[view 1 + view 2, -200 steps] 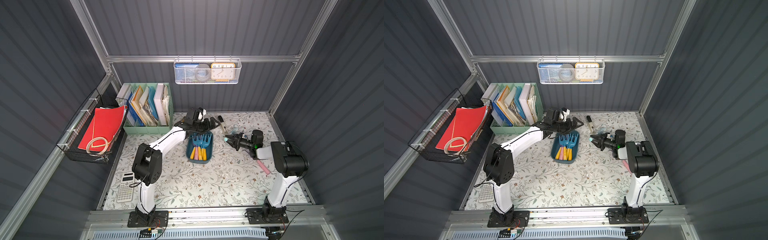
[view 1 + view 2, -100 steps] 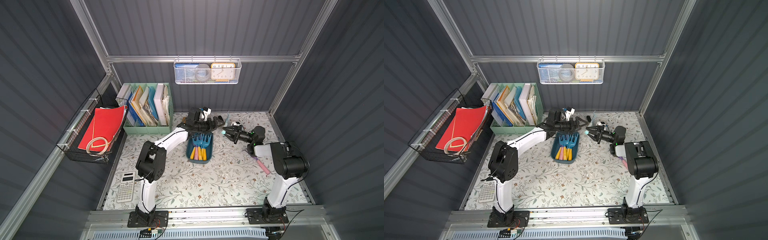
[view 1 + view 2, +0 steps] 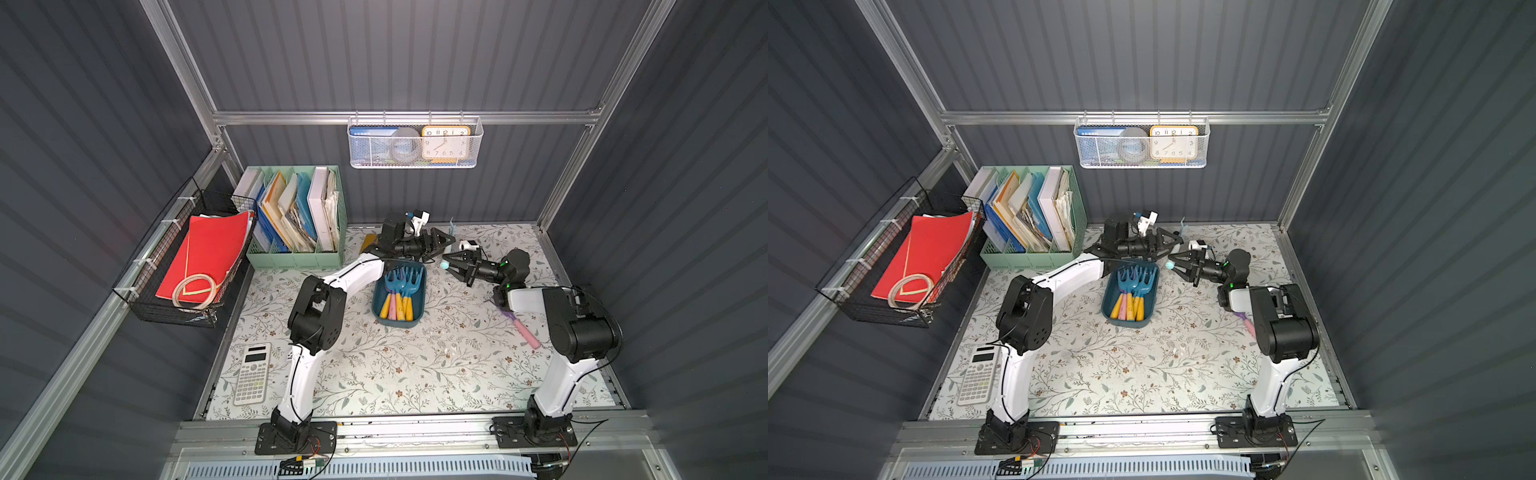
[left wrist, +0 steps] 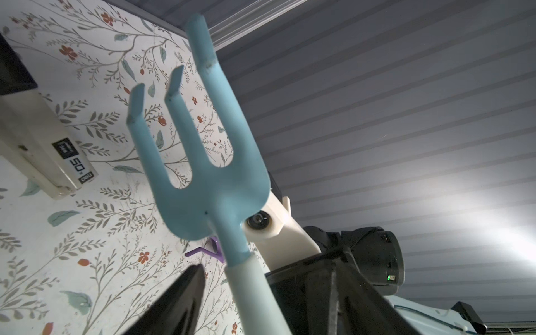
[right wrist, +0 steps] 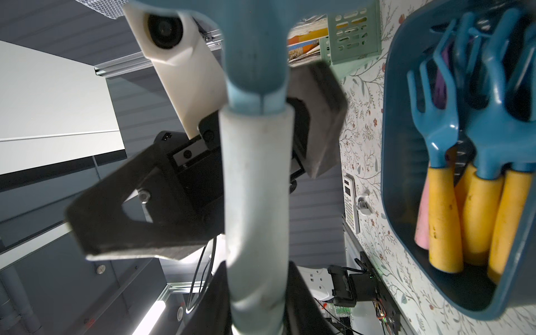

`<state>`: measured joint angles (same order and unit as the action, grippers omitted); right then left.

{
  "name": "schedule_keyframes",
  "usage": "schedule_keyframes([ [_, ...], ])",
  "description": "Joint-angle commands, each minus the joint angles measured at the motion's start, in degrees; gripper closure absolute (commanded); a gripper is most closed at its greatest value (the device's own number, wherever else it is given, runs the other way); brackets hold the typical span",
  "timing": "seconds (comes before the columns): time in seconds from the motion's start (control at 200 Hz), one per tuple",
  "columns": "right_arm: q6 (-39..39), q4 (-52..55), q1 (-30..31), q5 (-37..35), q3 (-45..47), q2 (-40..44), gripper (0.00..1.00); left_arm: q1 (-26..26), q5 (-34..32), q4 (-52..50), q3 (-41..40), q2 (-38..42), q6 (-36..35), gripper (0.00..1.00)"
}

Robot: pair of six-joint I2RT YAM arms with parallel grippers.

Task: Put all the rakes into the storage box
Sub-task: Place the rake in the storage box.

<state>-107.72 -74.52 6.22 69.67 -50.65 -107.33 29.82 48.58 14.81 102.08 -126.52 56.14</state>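
Observation:
My right gripper (image 5: 255,304) is shut on the pale handle of a light-blue rake (image 4: 208,174), holding it tines-up above the mat at the back. In both top views the rake (image 3: 451,227) (image 3: 1182,227) stands between the two grippers. My left gripper (image 4: 261,298) is open, its fingers (image 5: 139,208) either side of the handle, with a gap showing on one side. The storage box (image 3: 399,325) (image 3: 1127,325), a dark teal tray holding several blue rakes with yellow handles, lies on the mat just in front of both grippers (image 3: 440,245) (image 3: 453,266).
A purple-and-pink tool (image 3: 523,328) lies by the right arm. The mint file organizer (image 3: 299,253) stands back left, with a black wire basket of red folders (image 3: 199,266) on the left wall. A calculator (image 3: 252,374) lies front left. A white mesh basket (image 3: 415,145) hangs on the back wall.
Both arms have come together behind the storage box: the right brought the rake left and back, and the left swung right to it. The left jaws have narrowed round the handle.

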Motion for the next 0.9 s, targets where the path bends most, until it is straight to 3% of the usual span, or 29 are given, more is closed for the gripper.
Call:
schedule_keyframes([
  [0.0,2.1,0.5,0.2,1.2,-1.1,1.4,0.8,0.8,5.4,-0.3,3.6,-1.9,1.4,0.3],
  [0.195,2.5,1.2,0.2,1.2,-1.0,1.3,0.79,0.9,10.9,-0.1,1.5,-1.8,1.8,0.44],
  [0.39,2.7,1.3,0.2,1.0,-0.9,1.5,0.79,0.9,11.5,-1.4,-2.3,0.9,1.2,0.78],
  [0.5,3.2,1.9,0.2,1.0,-1.0,1.9,0.78,0.8,8.6,-6.1,-1.6,1.8,-2.3,0.85],
  [0.555,3.7,2.3,0.2,1.1,-1.0,2.6,0.72,0.8,5.6,-9.5,-1.3,2.5,-4.2,0.89],
  [0.635,6.8,6.2,0.2,1.2,-1.3,4.9,0.54,0.7,-0.1,-15.3,-0.6,4.0,-7.9,0.92],
  [0.69,12.1,13.9,0.1,1.0,-1.7,7.7,0.46,0.8,-5.3,-18.4,-0.2,5.1,-11.6,0.93],
  [0.756,24.5,30.7,0.1,0.3,-3.3,12.1,0.42,0.8,-12.5,-21.8,-0.2,6.7,-15.3,0.95],
  [0.826,48.2,65.2,0.1,-5.3,-9.0,17.5,0.4,0.9,-22.0,-27.2,-0.4,8.4,-18.2,1.0],
  [0.896,70.1,95.7,0.8,-21.1,-17.7,20.4,0.39,1.2,-31.9,-31.7,-2.0,10.3,-20.5,1.0],
])
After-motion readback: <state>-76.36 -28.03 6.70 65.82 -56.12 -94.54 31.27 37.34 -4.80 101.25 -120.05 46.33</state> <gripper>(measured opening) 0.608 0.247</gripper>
